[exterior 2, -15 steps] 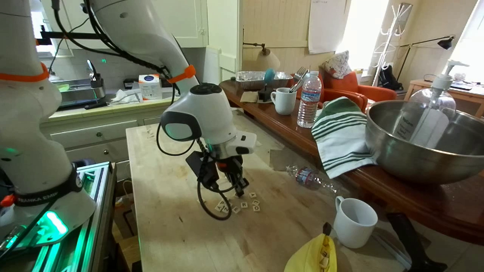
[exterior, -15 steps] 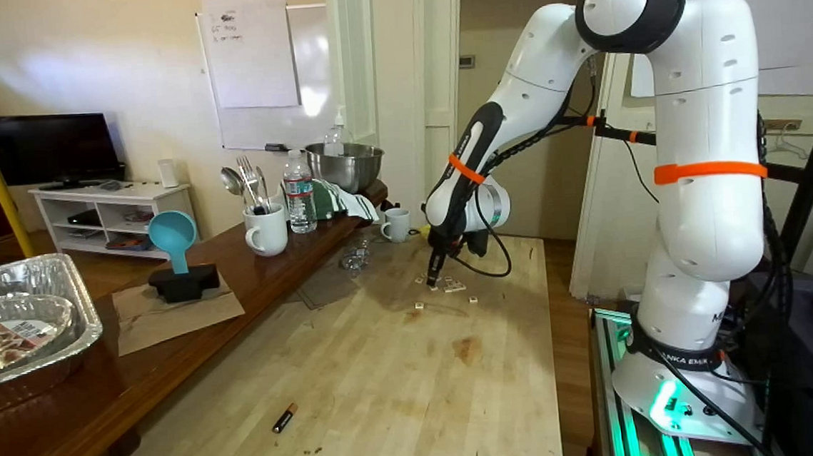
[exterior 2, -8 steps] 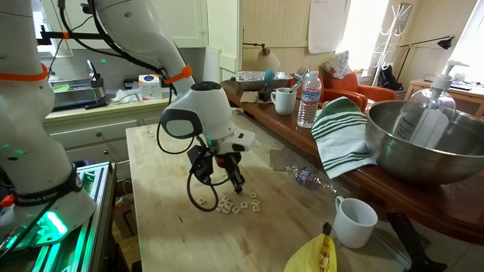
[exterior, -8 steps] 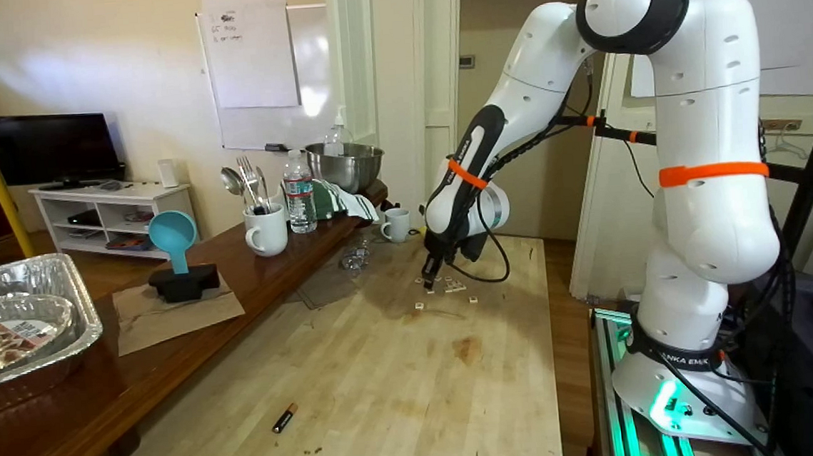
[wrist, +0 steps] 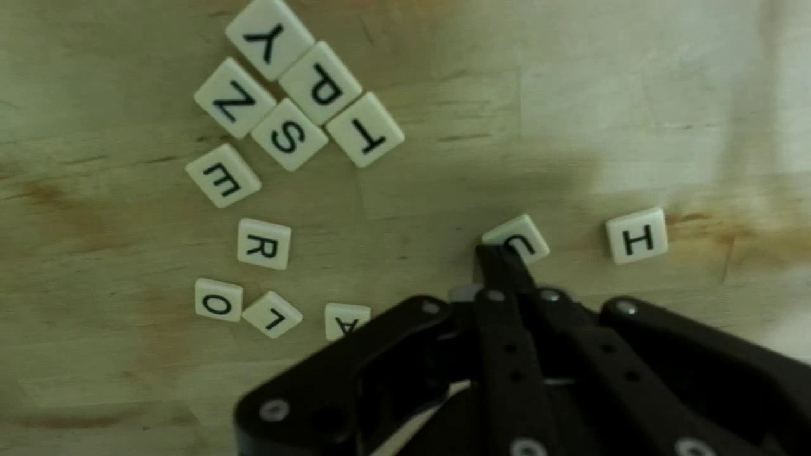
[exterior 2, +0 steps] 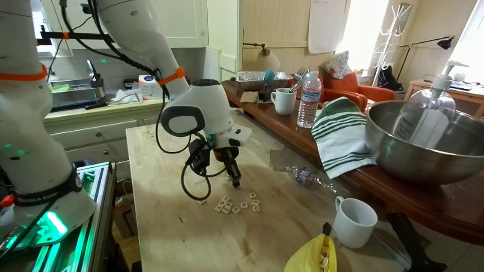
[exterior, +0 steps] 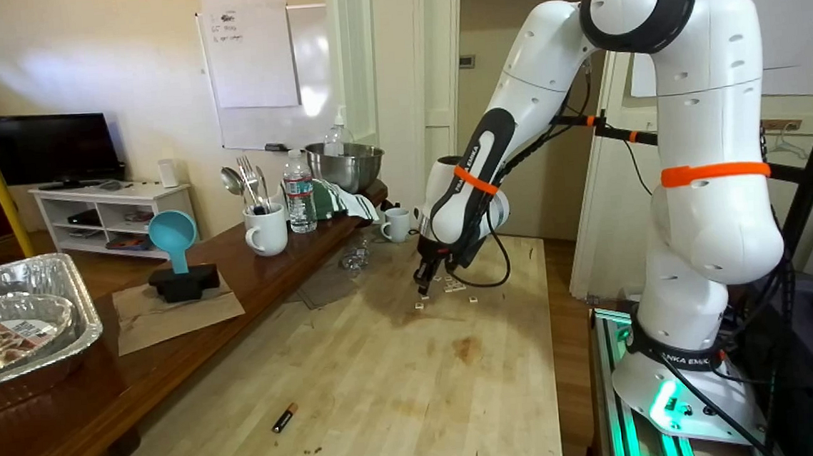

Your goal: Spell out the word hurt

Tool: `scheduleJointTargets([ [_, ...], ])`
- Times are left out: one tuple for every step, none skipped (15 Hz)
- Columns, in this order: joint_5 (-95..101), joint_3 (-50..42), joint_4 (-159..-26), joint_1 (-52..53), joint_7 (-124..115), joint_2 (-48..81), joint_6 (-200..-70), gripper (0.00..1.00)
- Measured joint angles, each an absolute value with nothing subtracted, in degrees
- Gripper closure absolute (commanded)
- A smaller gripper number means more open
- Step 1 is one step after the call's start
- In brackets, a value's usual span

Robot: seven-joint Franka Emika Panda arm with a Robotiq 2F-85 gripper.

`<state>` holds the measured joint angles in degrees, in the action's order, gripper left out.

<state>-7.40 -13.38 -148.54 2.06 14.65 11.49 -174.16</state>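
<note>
Pale letter tiles lie flat on the wooden table. In the wrist view the H tile [wrist: 637, 235] sits at the right, with the U tile [wrist: 527, 233] a short gap to its left. The R tile [wrist: 264, 244] and the T tile [wrist: 365, 130] lie farther left, T touching a cluster of other letters. My gripper [wrist: 498, 250] is shut and grips nothing; its fingertips overlap and hide one corner of the U tile. In both exterior views the gripper [exterior: 422, 289] points down at the tabletop, tilted, its tip [exterior 2: 236, 184] low beside the tiles.
Around these lie a Y tile [wrist: 269, 38], an E tile [wrist: 223, 176], an O tile [wrist: 218, 299] and several others. A yellow pouch [exterior 2: 308, 257], a white mug [exterior 2: 355, 223] and a plastic bottle [exterior 2: 310, 178] stand or lie nearby. A battery [exterior: 284, 418] rests farther along the table.
The gripper has moved away from the main tile group, staying shut and low. The U tile at its tip has slid along with it, closer to the H tile.
</note>
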Motion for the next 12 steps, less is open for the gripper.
scheduleJointTargets([
  [-5.8,-13.3,-148.6,2.1,12.5,11.4,-174.1,1.00],
  [-4.4,-13.3,-148.6,2.1,10.5,11.4,-174.1,1.00],
  [-3.3,-13.3,-148.6,2.1,8.7,11.4,-173.9,1.00],
  [-2.6,-13.3,-148.6,2.1,7.2,11.3,-173.7,1.00],
  [-2.2,-13.2,-148.6,2.1,5.9,11.2,-173.3,1.00],
  [-1.9,-13.0,-148.5,2.1,4.8,11.1,-173.0,1.00],
  [-1.8,-12.7,-148.5,2.1,3.8,11.0,-172.6,1.00],
  [-1.7,-12.5,-148.5,2.1,2.9,10.9,-172.3,1.00],
  [-1.7,-12.3,-148.5,2.1,2.0,10.8,-171.9,1.00],
  [-1.7,-12.0,-148.5,2.0,1.1,10.7,-171.6,1.00],
  [-1.7,-11.9,-148.5,2.0,0.4,10.7,-171.4,1.00],
  [-1.7,-11.8,-148.5,2.0,-0.4,10.6,-171.4,1.00],
])
